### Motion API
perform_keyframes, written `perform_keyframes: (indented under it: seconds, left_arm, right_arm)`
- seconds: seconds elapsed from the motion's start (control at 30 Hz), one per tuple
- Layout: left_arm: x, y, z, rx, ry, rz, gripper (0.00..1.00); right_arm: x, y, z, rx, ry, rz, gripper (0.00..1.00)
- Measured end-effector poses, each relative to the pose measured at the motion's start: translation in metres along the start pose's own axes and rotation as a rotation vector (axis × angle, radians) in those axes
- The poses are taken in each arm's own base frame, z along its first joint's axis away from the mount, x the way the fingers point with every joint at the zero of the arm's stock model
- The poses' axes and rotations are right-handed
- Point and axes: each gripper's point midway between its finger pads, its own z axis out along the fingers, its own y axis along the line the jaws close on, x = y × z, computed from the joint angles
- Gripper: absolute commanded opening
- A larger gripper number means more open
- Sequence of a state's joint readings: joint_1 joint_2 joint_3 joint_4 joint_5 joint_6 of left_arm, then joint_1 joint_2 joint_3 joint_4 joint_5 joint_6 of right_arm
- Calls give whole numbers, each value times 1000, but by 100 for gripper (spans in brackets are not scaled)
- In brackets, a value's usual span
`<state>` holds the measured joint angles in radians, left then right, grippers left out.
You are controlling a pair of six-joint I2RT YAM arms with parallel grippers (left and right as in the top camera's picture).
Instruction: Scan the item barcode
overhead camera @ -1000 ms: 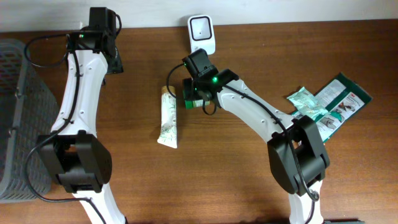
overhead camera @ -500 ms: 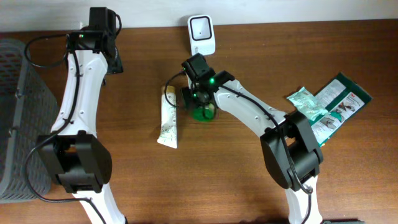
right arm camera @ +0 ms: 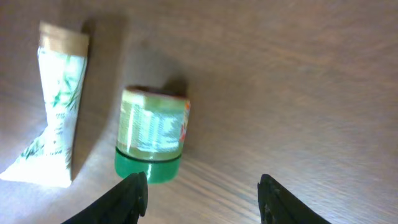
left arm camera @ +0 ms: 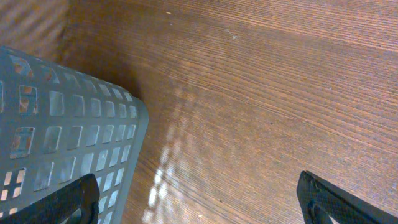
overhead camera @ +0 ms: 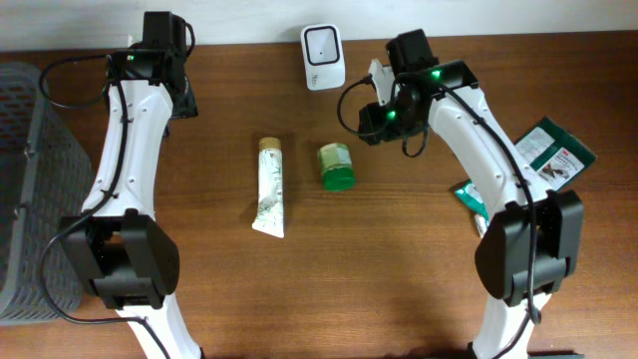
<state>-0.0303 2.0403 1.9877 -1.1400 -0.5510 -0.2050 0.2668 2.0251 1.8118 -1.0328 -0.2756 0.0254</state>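
Green jar [overhead camera: 337, 166]; white tube [overhead camera: 269, 189] with green leaf print; grey lattice basket [overhead camera: 18, 199].

Shop-checkout mock-up: barcode scanner [overhead camera: 323, 57], grey basket [overhead camera: 15, 199], wooden table [overhead camera: 379, 269].

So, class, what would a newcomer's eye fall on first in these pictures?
The green jar lies mid-table, right of the tube, not touching. The white scanner stands at the far edge behind them. The right gripper hangs open and empty nearby.

Overhead: we see even, bright light, sharp pic; soft shadows on table [overhead camera: 379, 269]. Left wrist: pale light patches beside basket [left arm camera: 62, 137]. Right wrist: blurry thruout; jar [right arm camera: 152, 134] & tube [right arm camera: 56, 106] smeared, dimmer.
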Motion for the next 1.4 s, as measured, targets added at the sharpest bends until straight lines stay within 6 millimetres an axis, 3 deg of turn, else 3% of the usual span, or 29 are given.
perform_keyframes:
  seconds: [0.23, 0.47, 0.6, 0.73, 0.83, 0.87, 0.97, 1.07, 1.23, 1.4]
  left_arm:
    - [0, 0, 0, 0, 0, 0, 99]
    - [0, 0, 0, 0, 0, 0, 99]
    - [0, 0, 0, 0, 0, 0, 99]
    - [0, 0, 0, 0, 0, 0, 99]
    - [0, 0, 0, 0, 0, 0, 99]
    - [0, 0, 0, 0, 0, 0, 99]
    - [0, 0, 0, 0, 0, 0, 99]
    - [0, 0, 0, 0, 0, 0, 99]
    - [0, 0, 0, 0, -1, -1, 99]
    - [0, 0, 0, 0, 0, 0, 99]
  right_arm:
    - [35, 39, 59, -131, 161, 0, 73]
    - [56, 28, 100, -55, 258, 24, 74]
    - [56, 25, 107, -44, 258, 45, 75]
    - [65, 18, 99, -33, 307, 72, 78]
    - [35, 11, 77, 0, 230, 37, 85]
    - [15, 10, 64, 16, 167, -7, 87]
    - [-11, 14, 46, 19, 68, -169, 92]
    - [-28, 21, 48, -2, -4, -275, 100]
    - [-61, 31, 66, -3, -130, -463, 98]
    - [-55, 30, 98, -5, -98, -540, 99]
